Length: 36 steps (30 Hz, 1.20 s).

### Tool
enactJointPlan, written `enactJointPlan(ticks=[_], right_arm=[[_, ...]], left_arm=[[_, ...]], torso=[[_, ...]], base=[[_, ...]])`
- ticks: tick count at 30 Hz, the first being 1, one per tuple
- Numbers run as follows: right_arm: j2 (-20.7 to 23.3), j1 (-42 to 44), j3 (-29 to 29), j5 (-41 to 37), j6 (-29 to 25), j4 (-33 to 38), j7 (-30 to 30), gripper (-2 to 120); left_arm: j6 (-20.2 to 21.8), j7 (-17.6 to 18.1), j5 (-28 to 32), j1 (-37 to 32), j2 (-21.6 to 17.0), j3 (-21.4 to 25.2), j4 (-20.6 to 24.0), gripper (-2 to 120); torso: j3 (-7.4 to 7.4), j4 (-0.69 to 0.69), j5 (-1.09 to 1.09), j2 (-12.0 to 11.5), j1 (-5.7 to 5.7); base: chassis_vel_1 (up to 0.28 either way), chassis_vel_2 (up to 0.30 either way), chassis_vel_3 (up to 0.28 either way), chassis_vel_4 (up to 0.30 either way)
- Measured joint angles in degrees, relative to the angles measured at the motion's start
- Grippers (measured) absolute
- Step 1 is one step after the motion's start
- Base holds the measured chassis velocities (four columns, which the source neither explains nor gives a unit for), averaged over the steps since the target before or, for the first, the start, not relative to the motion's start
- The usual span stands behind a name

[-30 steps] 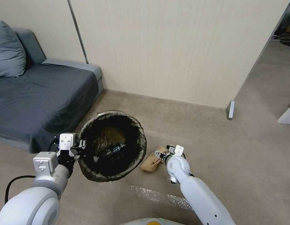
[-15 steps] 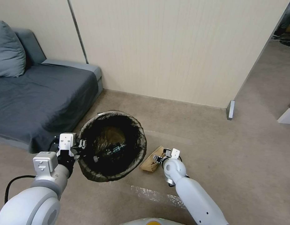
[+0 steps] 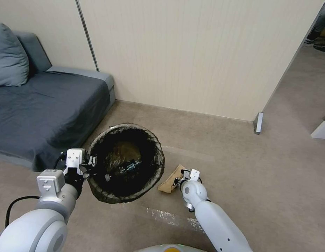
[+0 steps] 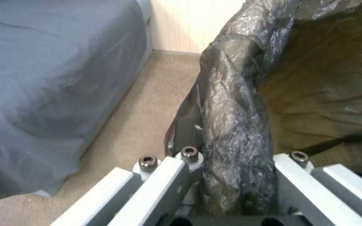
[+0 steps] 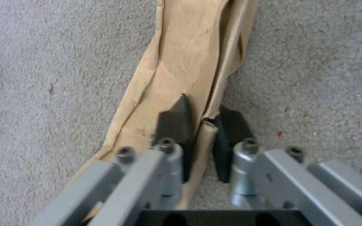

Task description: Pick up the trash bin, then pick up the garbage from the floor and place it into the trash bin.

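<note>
My left end effector [image 4: 231,175] is clamped on the trash bin [image 3: 125,162] rim, fingertips hidden by liner; my right end effector [image 5: 202,125] pinches the brown paper bag [image 5: 181,78] on the floor [image 3: 239,168].

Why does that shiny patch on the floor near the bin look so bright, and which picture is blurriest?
Head view: a glossy floor strip catches glare beside the bag-lined trash bin. Right wrist view: softest, with the near metal finger bars smeared around the crumpled brown paper bag.

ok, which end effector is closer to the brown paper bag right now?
Right. The right end effector is at the paper bag, pads pinching a fold of it on the floor. The left end effector is across the trash bin, clamped on its rim.
</note>
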State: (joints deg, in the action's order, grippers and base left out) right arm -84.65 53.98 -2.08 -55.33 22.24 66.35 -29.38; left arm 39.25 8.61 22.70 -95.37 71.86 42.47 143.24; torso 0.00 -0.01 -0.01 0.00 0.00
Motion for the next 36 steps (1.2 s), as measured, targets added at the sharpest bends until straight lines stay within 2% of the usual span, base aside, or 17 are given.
enactJointPlan(ticks=[3, 8, 11, 15, 16, 18, 19, 21, 22, 24, 25, 28, 29, 31, 33, 36], right_arm=[[-0.19, -0.09, -0.13, 0.22, -0.09, -0.4, 0.18, 0], [-0.09, -0.08, -0.37, 0.91, -0.45, 0.16, 0.21, 0], [1.25, 0.4, -0.73, 2.63, -0.81, 4.36, 0.2, 0], [6.61, 1.57, -1.46, 3.54, -0.05, 17.87, 0.17, 0], [6.61, 1.57, -1.46, 3.54, -0.05, 17.87, 0.17, 0], [9.8, 1.91, -2.0, 3.09, 1.28, 25.77, 0.48, 0], [9.8, 1.91, -2.0, 3.09, 1.28, 25.77, 0.48, 0], [14.3, 1.9, -2.89, 4.67, 1.81, 34.27, 1.81, 0], [14.3, 1.9, -2.89, 4.67, 1.81, 34.27, 1.81, 0], [19.6, 1.51, -4.24, 6.58, 1.95, 40.64, 5.27, 0], [19.6, 1.51, -4.24, 6.58, 1.95, 40.64, 5.27, 0], [25.13, 0.87, -5.27, 5.99, 2.54, 47.6, 9.16, 0], [25.13, 0.87, -5.27, 5.99, 2.54, 47.6, 9.16, 0], [27.72, 0.4, -6.25, 4.59, 2.95, 52.77, 12.95, 0], [28.17, 0.27, -6.4, 4.16, 2.97, 53.82, 13.68, 0], [30.59, -1.25, -6.66, 0.66, 2.35, 60.87, 18.69, 0]], left_arm=[[-0.01, 0.0, 0.0, -0.02, -0.03, 0.06, 0.0, 1], [-0.02, 0.0, 0.0, 0.1, -0.03, 0.06, 0.0, 1], [-0.04, 0.0, 0.0, 0.13, 0.02, -0.06, 0.0, 1], [-0.04, -0.02, 0.02, 0.02, 0.01, -0.09, 0.0, 1], [-0.04, -0.02, 0.02, 0.02, 0.01, -0.09, 0.0, 1], [-0.04, -0.02, 0.07, -0.03, -0.02, -0.07, -0.01, 1], [-0.04, -0.02, 0.07, -0.03, -0.02, -0.07, -0.01, 1], [-0.04, -0.03, 0.13, -0.07, -0.08, -0.08, -0.01, 1], [-0.04, -0.03, 0.13, -0.07, -0.08, -0.08, -0.01, 1], [-0.03, -0.02, 0.13, -0.13, -0.16, -0.15, 0.0, 1], [-0.03, -0.02, 0.13, -0.13, -0.16, -0.15, 0.0, 1], [0.01, -0.03, 0.13, -0.22, -0.27, -0.2, 0.0, 1], [0.01, -0.03, 0.13, -0.22, -0.27, -0.2, 0.0, 1], [0.04, -0.05, 0.12, -0.36, -0.28, -0.26, -0.01, 1], [0.06, -0.05, 0.1, -0.41, -0.28, -0.3, -0.01, 1], [0.16, -0.04, -0.18, -0.59, -0.21, -0.6, -0.01, 1]], torso=[[0.0, 0.0, 0.0, 0.0, 0.0], [0.01, 0.02, 0.03, 0.0, 0.0], [0.0, 0.02, 0.01, 0.0, 0.0], [0.0, 0.01, 0.0, 0.0, 0.0], [0.0, 0.01, 0.0, 0.0, 0.0], [0.0, 0.01, 0.02, 0.0, 0.0], [0.0, 0.01, 0.02, 0.0, 0.0], [0.0, 0.02, 0.02, 0.0, 0.0], [0.0, 0.02, 0.02, 0.0, 0.0], [0.0, 0.01, 0.01, 0.0, 0.0], [0.0, 0.01, 0.01, 0.0, 0.0], [0.0, -0.01, 0.02, 0.0, 0.0], [0.0, -0.01, 0.02, 0.0, 0.0], [0.0, 0.01, 0.01, 0.0, 0.0], [0.0, 0.01, 0.02, 0.0, 0.0], [0.0, 0.01, 0.02, 0.0, 0.0]], base=[[0.0, 0.0, 0.0, 0.0], [0.0, 0.0, 0.0, 0.0], [0.0, 0.0, 0.0, 0.0], [0.0, 0.0, 0.0, 0.0], [0.0, 0.0, 0.0, 0.0], [0.0, 0.0, 0.0, 0.0], [0.0, 0.0, 0.0, 0.0], [0.0, 0.0, 0.0, 0.0], [0.0, 0.0, 0.0, 0.0], [0.0, 0.0, 0.0, 0.0], [0.0, 0.0, 0.0, 0.0], [0.0, 0.0, 0.0, 0.0], [0.0, 0.0, 0.0, 0.0], [0.0, 0.0, 0.0, 0.0], [0.0, 0.0, 0.0, 0.0], [0.0, 0.0, 0.0, 0.0]])
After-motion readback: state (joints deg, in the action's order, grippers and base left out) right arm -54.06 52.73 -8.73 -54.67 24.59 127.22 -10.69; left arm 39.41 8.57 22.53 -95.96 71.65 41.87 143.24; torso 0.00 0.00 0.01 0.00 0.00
